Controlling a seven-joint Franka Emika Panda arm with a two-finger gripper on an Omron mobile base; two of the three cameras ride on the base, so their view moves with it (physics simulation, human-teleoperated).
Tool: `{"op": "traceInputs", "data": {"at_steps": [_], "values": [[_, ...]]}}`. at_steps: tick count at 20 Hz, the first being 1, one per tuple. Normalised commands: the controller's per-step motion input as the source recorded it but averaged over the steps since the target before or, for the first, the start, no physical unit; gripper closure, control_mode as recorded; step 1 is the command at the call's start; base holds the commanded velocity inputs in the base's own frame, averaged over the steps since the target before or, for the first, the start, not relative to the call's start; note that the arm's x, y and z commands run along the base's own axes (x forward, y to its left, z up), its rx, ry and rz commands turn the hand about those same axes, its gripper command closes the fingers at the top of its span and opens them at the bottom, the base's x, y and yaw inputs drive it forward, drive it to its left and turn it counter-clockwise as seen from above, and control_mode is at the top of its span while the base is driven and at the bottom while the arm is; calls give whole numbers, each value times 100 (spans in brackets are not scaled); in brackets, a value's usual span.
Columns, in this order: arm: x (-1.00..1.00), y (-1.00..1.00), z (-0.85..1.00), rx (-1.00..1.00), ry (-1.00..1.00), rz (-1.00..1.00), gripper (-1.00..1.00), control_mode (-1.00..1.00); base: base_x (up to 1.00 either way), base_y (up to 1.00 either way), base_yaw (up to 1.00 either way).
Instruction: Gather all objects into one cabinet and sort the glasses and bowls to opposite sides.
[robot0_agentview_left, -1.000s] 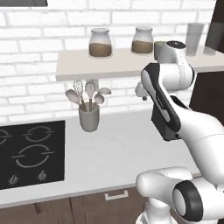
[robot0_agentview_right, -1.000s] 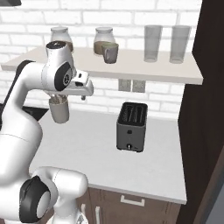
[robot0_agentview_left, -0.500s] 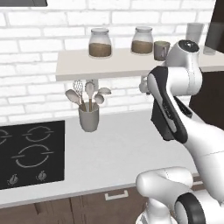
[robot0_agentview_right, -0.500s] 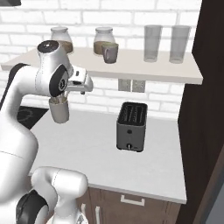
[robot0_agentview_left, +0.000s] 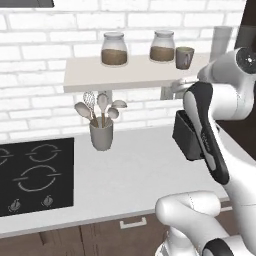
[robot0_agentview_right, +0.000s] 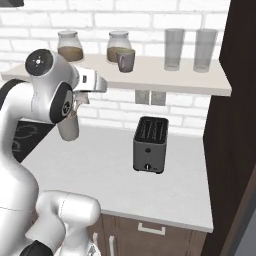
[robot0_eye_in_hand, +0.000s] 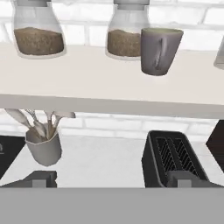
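Note:
A grey-green mug (robot0_agentview_left: 184, 57) (robot0_agentview_right: 125, 60) (robot0_eye_in_hand: 159, 50) stands on the white wall shelf (robot0_agentview_left: 130, 75) (robot0_agentview_right: 150, 75) (robot0_eye_in_hand: 87, 83), just right of a lidded jar. My gripper (robot0_agentview_left: 176, 85) (robot0_agentview_right: 103, 86) (robot0_eye_in_hand: 111, 181) hovers in front of the shelf's edge, a little below the mug and apart from it. It is open, its fingertips (robot0_eye_in_hand: 40, 178) spread wide with nothing between them. The dark brown cabinet (robot0_agentview_right: 240, 125) (robot0_agentview_left: 248, 25) rises at the right. The red mug, the beige cup and the bowl are out of view.
Two lidded jars (robot0_agentview_left: 114, 49) (robot0_agentview_left: 162, 46) with brown contents and two tall glasses (robot0_agentview_right: 174, 48) (robot0_agentview_right: 205, 50) share the shelf. A black toaster (robot0_agentview_right: 150, 145) (robot0_eye_in_hand: 173, 157) and a grey utensil holder (robot0_agentview_left: 101, 132) (robot0_eye_in_hand: 43, 146) stand on the counter, beside a black cooktop (robot0_agentview_left: 30, 175).
The arm's upper links have swung sideways, uncovering the grey-green mug in the left base view. The hand has risen slightly towards the shelf edge.

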Motion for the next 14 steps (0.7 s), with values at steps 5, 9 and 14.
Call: {"op": "traceInputs", "data": {"at_steps": [5,9,14], "values": [[0,-1,71,0,-36,-28,-100,-100,0,0,0],[0,0,25,0,-21,-32,-100,-100,0,0,0],[3,0,1,0,-5,-7,-100,-100,0,0,0]]}}
